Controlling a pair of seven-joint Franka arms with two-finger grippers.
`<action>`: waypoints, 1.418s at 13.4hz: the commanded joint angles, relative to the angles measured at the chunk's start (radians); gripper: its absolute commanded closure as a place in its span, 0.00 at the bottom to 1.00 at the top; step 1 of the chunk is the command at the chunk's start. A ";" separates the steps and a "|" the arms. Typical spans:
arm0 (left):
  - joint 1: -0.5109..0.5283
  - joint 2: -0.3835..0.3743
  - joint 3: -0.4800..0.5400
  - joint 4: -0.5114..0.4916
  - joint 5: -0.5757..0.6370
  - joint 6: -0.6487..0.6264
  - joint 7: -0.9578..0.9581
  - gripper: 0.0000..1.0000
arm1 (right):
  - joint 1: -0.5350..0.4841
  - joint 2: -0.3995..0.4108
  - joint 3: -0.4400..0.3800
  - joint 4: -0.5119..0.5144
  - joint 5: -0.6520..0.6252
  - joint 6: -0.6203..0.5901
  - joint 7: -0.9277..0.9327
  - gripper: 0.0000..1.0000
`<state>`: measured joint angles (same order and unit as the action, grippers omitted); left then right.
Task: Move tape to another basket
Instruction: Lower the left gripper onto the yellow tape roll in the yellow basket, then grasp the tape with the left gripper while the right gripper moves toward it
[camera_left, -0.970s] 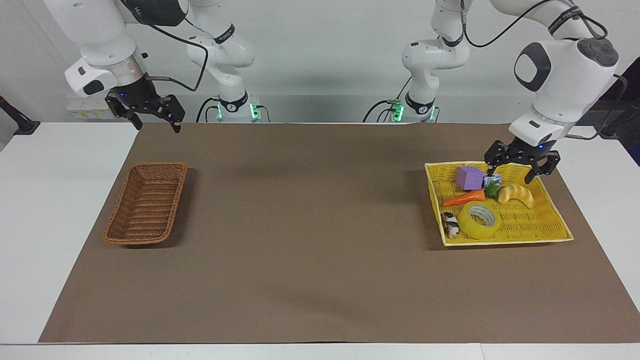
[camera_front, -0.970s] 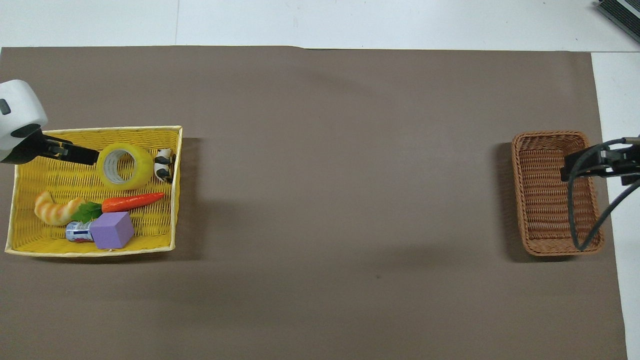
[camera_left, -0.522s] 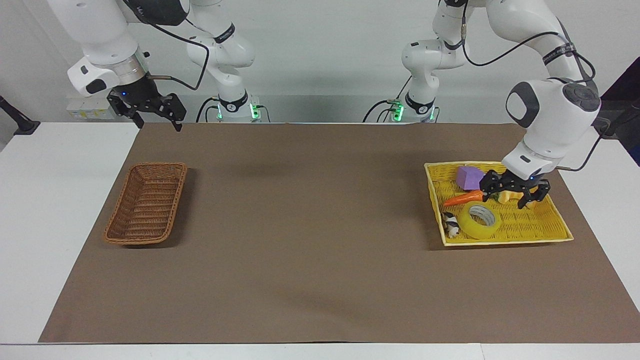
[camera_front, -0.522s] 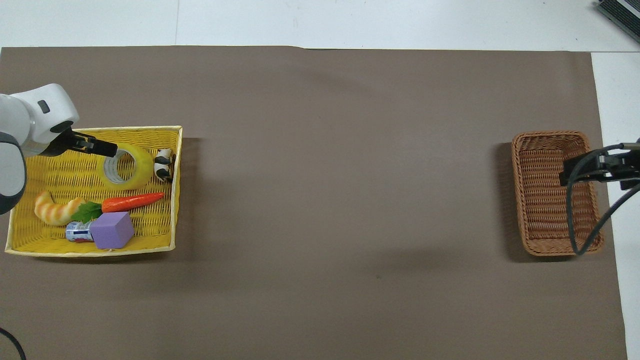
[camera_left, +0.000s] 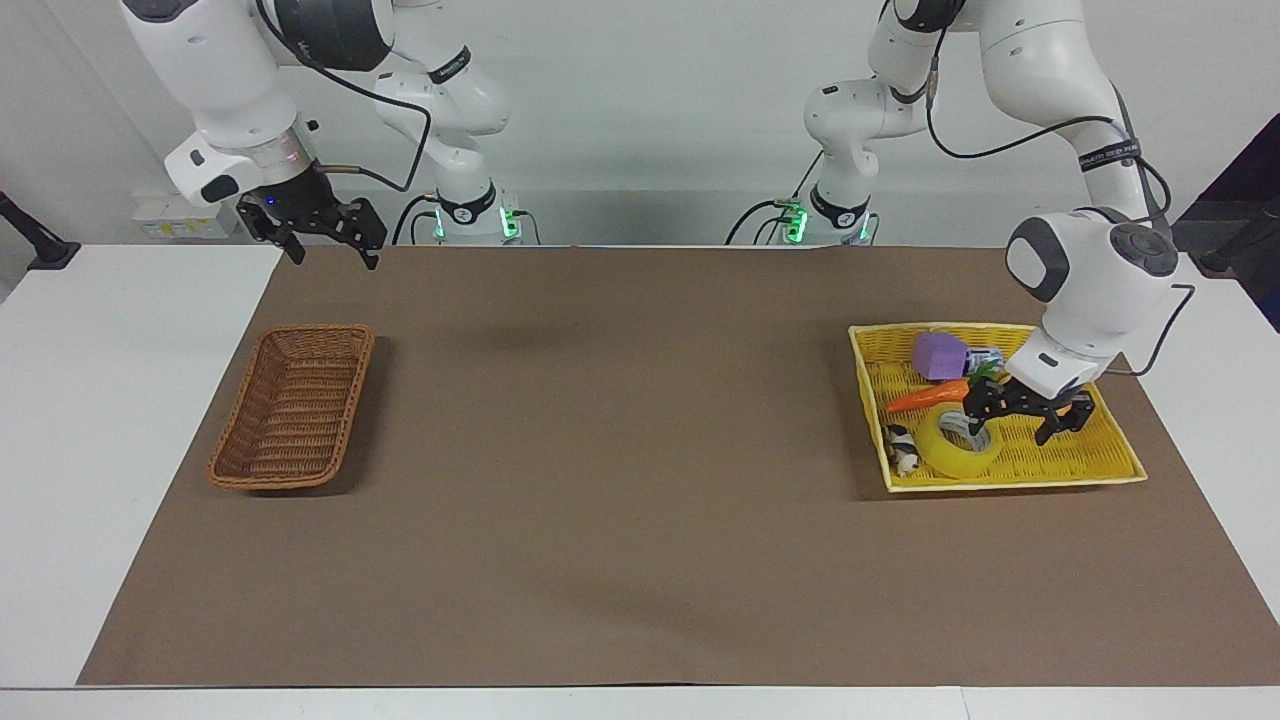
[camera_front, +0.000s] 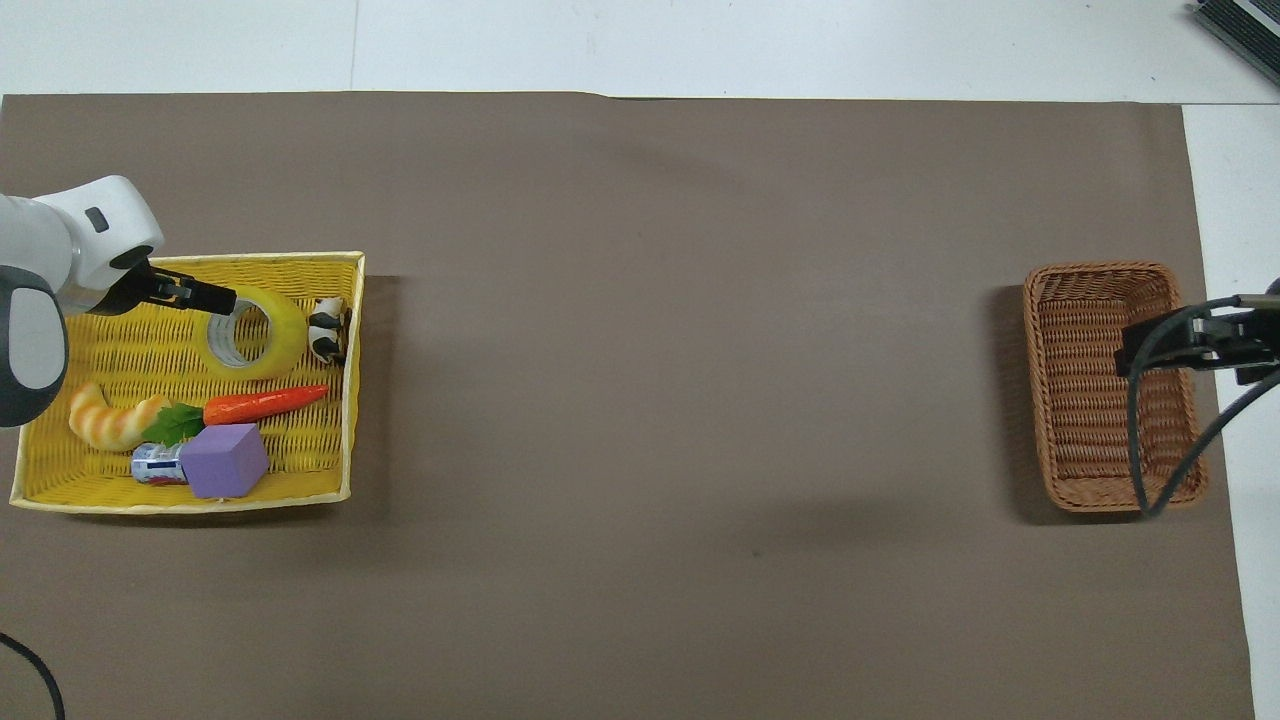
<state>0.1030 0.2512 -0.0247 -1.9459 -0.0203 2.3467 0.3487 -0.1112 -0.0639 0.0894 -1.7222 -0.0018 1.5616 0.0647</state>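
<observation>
The yellow tape roll lies flat in the yellow tray, at the side farther from the robots; it also shows in the overhead view. My left gripper is open and low over the tape, one finger at the roll's white core and the other outside the roll; it also shows in the overhead view. The dark brown wicker basket stands empty at the right arm's end. My right gripper is open and empty, raised in the air at that end, and is moving.
In the yellow tray also lie an orange carrot, a purple cube, a croissant toy, a small can and a black-and-white cow toy next to the tape. A brown mat covers the table.
My left gripper has come down from higher up over the tray to the tape roll. The right gripper has shifted slightly sideways. The tape has not moved.
</observation>
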 joint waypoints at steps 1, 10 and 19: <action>0.024 0.011 -0.006 -0.045 -0.013 0.054 0.018 0.03 | 0.001 -0.042 0.007 -0.138 0.060 0.116 -0.045 0.00; 0.012 -0.007 -0.006 -0.125 -0.026 0.129 0.015 0.99 | 0.004 -0.019 0.007 -0.204 0.400 0.244 -0.171 0.00; -0.031 -0.138 -0.021 -0.094 -0.036 -0.010 0.003 1.00 | 0.131 -0.004 0.007 -0.345 0.592 0.466 -0.226 0.00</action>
<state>0.1061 0.1693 -0.0528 -2.0342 -0.0338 2.3872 0.3539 -0.0044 -0.0556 0.0975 -2.0151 0.5296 1.9636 -0.1670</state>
